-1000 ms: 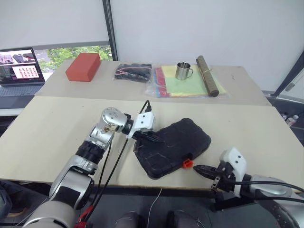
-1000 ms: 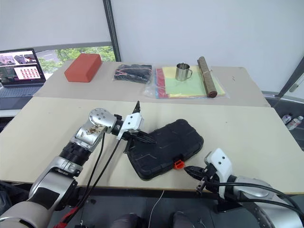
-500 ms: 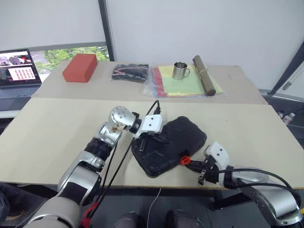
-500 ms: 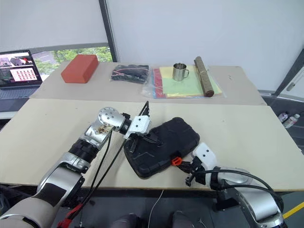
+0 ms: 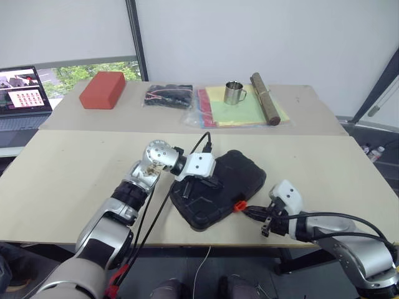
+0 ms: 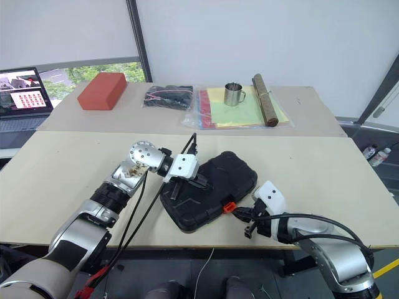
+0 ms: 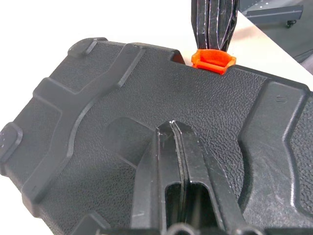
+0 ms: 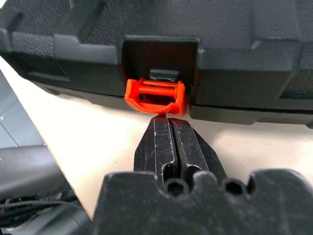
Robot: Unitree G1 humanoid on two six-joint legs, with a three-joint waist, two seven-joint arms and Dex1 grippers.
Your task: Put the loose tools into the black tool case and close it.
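Near the front edge of the table point(image 5: 68, 180) lies the black case point(image 5: 219, 194), lid down and flat. Its long axis runs on a slant, from the near-left corner by the table edge up toward the far right. The orange latch point(image 5: 238, 206) sits on the long side that faces the near right, pointing at the right gripper.

The left gripper point(image 5: 211, 182) comes in from the left and rests its tip on top of the lid, near the case's middle. Its two black fingers are pressed together and hold nothing.

The right gripper point(image 5: 249, 212) lies low over the table at the near right, aimed at the latch. Its fingers point(image 8: 171, 142) are also squeezed together, holding nothing, and their tip touches the latch's lower edge, as the right wrist view shows. The latch hangs a little out from its recess in the case wall.

Across the far table, well apart from the case, sit a red block point(image 5: 102, 90), a black bag point(image 5: 168, 95), a metal mug point(image 5: 234, 93) on coloured sheets point(image 5: 240, 111), and a brown roll point(image 5: 264, 98). A laptop point(image 5: 24, 93) stands at the far left.
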